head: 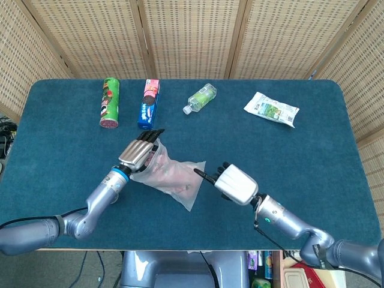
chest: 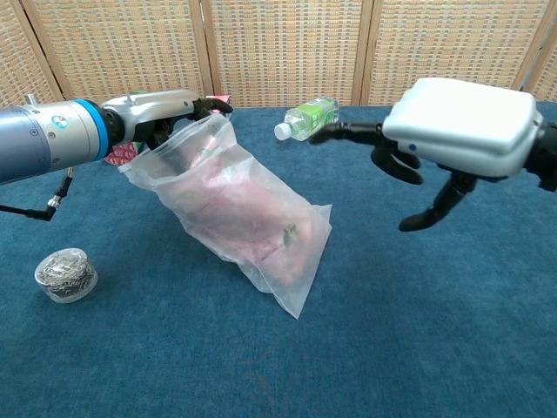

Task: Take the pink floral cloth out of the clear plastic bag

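Observation:
The clear plastic bag [head: 171, 177] [chest: 239, 218] lies slanted on the blue table with the pink floral cloth [chest: 248, 213] inside it. My left hand [head: 140, 153] [chest: 165, 111] grips the bag's upper end and holds it off the table; the lower end rests on the surface. My right hand [head: 233, 183] [chest: 452, 139] hovers open to the right of the bag, fingers spread, touching nothing.
Along the far edge lie a green can [head: 110, 102], a blue and pink cookie box [head: 149, 103], a small green bottle [head: 200, 98] and a white snack packet [head: 271, 109]. A clear jar of paper clips [chest: 65, 273] sits near the left forearm.

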